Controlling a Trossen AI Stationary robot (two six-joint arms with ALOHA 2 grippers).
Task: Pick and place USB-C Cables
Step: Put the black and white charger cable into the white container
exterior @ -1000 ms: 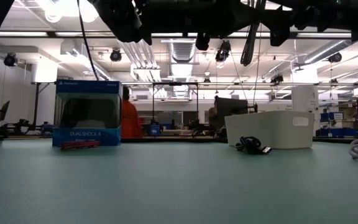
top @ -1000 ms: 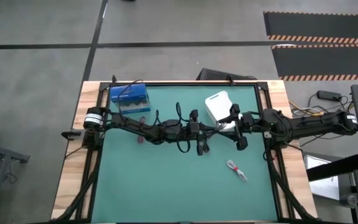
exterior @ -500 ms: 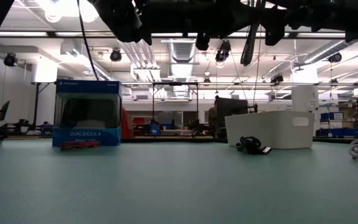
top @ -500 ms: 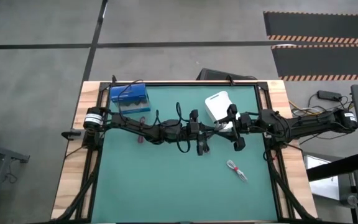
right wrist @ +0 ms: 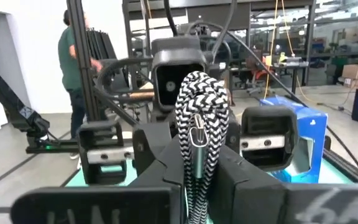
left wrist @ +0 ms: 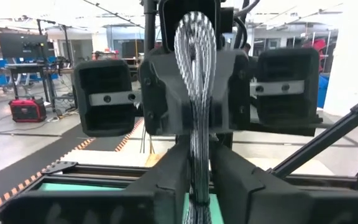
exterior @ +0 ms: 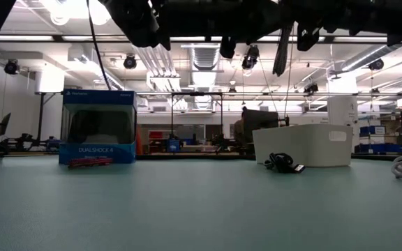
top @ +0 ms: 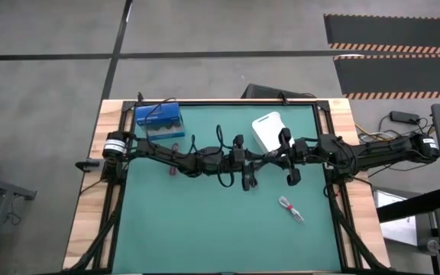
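White-and-red cable bundle [top: 290, 209] lies nearest on green mat [top: 205, 221]. Mid-table, braided silver-grey cable [left wrist: 195, 93] is pinched by both left gripper [left wrist: 197, 186] and right gripper [right wrist: 194, 186] — facing. Beyond: white bin [top: 266, 130], blue box [top: 159, 119].

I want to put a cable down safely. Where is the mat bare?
The near-left mat, between the arms and the near edge, left of the white-and-red cable, is bare. So is the far strip between the blue box and white bin. The middle is crowded: the left hand and right hand grip the silver-grey cable there.
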